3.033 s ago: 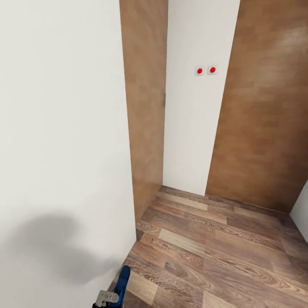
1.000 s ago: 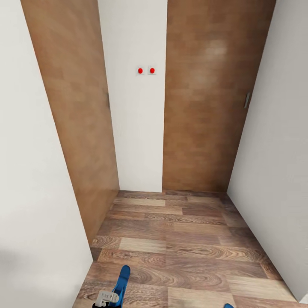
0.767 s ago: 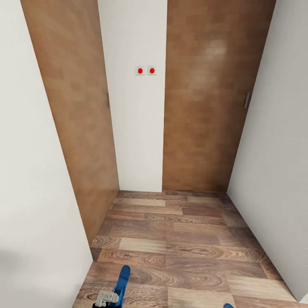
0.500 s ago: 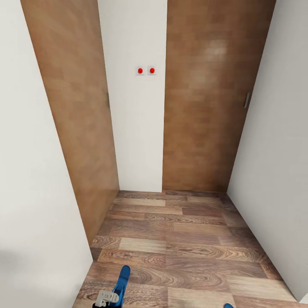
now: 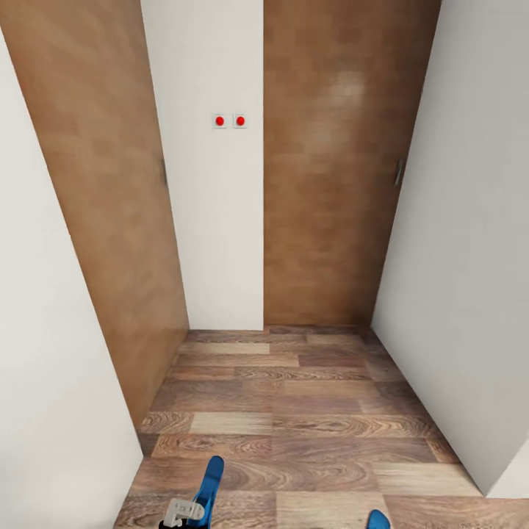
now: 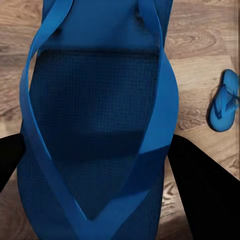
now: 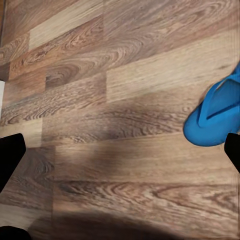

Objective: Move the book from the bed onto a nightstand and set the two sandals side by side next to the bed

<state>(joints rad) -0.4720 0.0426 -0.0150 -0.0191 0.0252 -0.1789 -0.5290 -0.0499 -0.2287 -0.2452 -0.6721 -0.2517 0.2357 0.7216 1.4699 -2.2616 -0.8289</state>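
Observation:
One bright blue sandal (image 6: pixel 95 110) sits straps-up between the black fingers (image 6: pixel 202 192) of my left gripper (image 6: pixel 100 170), which is shut on it. In the head view this sandal (image 5: pixel 209 477) sticks up from the left gripper (image 5: pixel 184 510) at the bottom edge. The other sandal (image 7: pixel 215 115) lies flat on the wood-plank floor, also seen as a blue tip (image 5: pixel 377 520) at the bottom right. My right gripper (image 7: pixel 120 152) hangs open over bare floor, left of that sandal. The book, bed and nightstand are out of view.
I face a narrow corridor end with wood-plank floor (image 5: pixel 294 411). A brown door (image 5: pixel 95 206) stands at the left and another brown door (image 5: pixel 330 169) ahead, with a white wall strip carrying two red switches (image 5: pixel 230 120). White walls (image 5: pixel 470 257) close both sides.
The camera has swung right, from the left wall to the corridor end, with a further small shift in the last half second. More of the floor sandal's tip shows. The held sandal stays put.

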